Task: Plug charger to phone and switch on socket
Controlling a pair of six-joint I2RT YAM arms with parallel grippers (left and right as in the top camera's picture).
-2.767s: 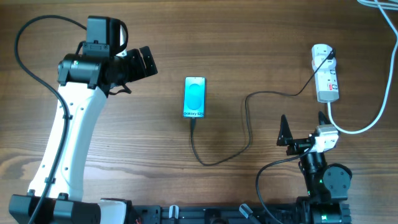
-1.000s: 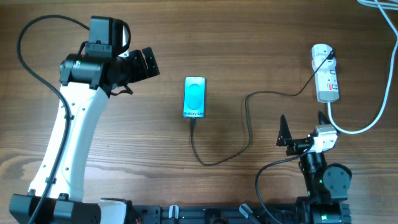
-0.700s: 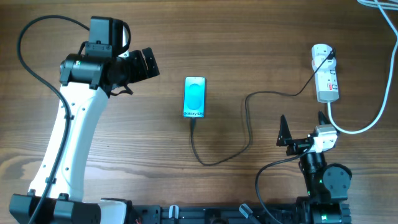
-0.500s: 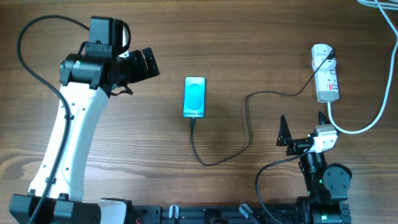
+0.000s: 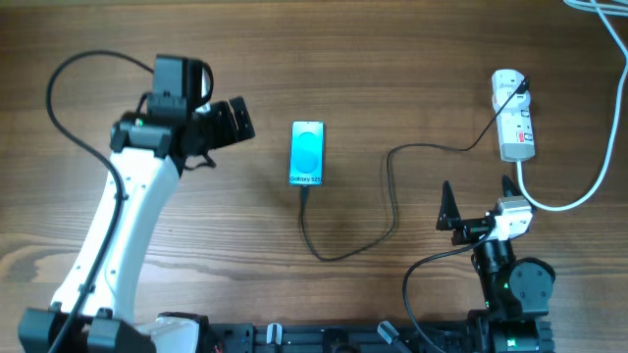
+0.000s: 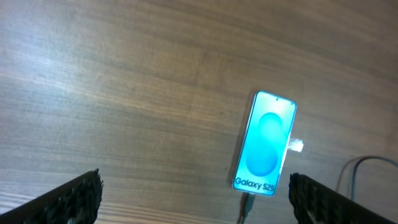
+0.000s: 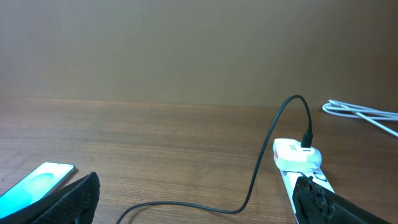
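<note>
The phone [image 5: 307,153] lies flat mid-table, cyan screen up; it also shows in the left wrist view [image 6: 265,144] and at the lower left of the right wrist view [image 7: 36,184]. The black charger cable [image 5: 391,206] runs from the phone's bottom edge in a loop to the white socket strip [image 5: 514,116] at the far right, where its plug sits [image 7: 307,138]. My left gripper [image 5: 235,120] is open and empty, left of the phone. My right gripper [image 5: 478,202] is open and empty, below the socket.
A thick white cable [image 5: 594,191] curves from the socket strip along the right edge and up to the top right corner. Bare wooden tabletop [image 5: 412,69] lies between phone and socket.
My left arm has shifted slightly to the right, toward the phone. The right arm, phone, cable and socket have not moved.
</note>
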